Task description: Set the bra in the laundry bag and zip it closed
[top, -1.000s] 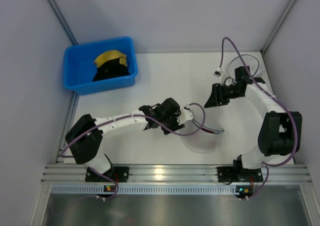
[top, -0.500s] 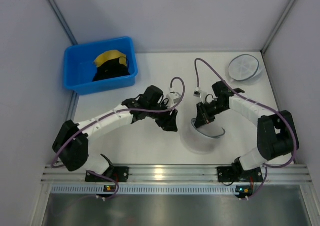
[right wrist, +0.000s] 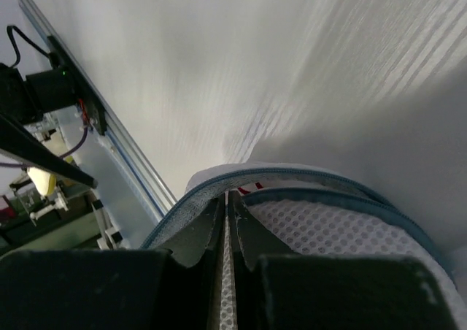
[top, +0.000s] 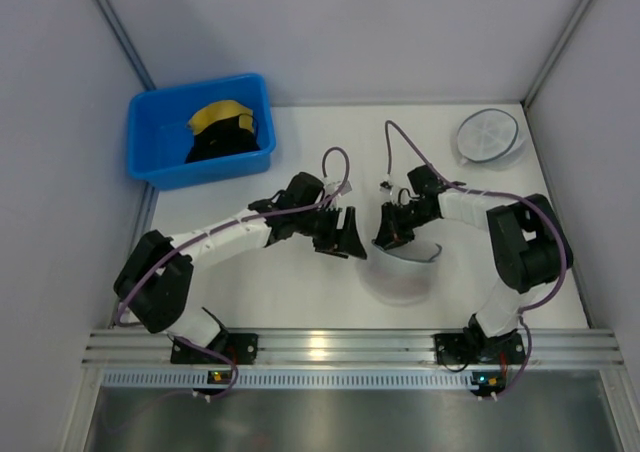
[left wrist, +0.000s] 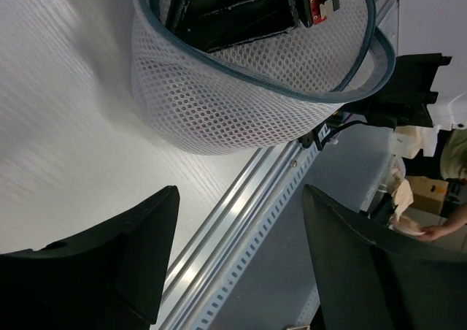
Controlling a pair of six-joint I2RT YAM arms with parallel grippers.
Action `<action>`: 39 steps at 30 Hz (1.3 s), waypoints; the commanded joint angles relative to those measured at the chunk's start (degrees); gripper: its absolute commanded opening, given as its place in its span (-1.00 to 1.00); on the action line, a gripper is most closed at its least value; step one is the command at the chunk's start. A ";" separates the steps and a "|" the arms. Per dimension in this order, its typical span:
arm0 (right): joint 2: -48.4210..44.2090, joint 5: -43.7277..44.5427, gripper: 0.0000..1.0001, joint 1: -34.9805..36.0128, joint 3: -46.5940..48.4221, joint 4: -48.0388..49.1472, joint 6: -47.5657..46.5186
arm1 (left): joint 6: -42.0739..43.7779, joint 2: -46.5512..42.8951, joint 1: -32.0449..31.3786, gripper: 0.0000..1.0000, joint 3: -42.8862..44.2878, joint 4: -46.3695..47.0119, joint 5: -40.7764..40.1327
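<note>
Laundry bag (top: 405, 275): sits on the white table (top: 300, 297) near the front rail, its teal zipper rim gaping.
Bra (right wrist: 250, 188): only a red sliver shows, inside the rim; the rest is hidden by mesh.
Right gripper (top: 388, 234): fingers pinched together on the bag's rim at its far-left edge.
Left gripper (top: 347, 234): fingers spread wide, holding nothing, just left of the bag and clear of it.
Blue bin (top: 200, 168): far left corner, containing a yellow garment (top: 218, 115) and a black garment (top: 225, 144).
Second mesh bag (top: 488, 135): far right corner, well apart.
</note>
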 commanded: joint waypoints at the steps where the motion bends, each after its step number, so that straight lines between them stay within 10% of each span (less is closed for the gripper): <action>1: -0.06 2.54 -0.90 1.00 3.49 6.24 5.28 | -5.59 1.96 0.08 0.44 1.99 3.11 1.22; 5: -1.64 2.47 -0.89 -0.75 5.34 4.84 5.20 | 2.38 3.55 0.08 0.13 2.78 2.58 2.71; 18: -13.07 2.63 -0.60 -12.17 14.93 -19.93 -14.91 | -2.33 10.73 -2.91 0.36 1.28 10.14 -6.95; 27: -12.63 6.68 -0.61 -19.83 8.35 -25.66 -28.03 | 10.92 17.34 4.20 -0.62 12.16 4.34 -10.30; 39: -7.00 -2.55 -0.61 -15.35 6.93 -17.31 -20.30 | 16.91 12.88 11.59 0.16 13.51 -2.60 -2.65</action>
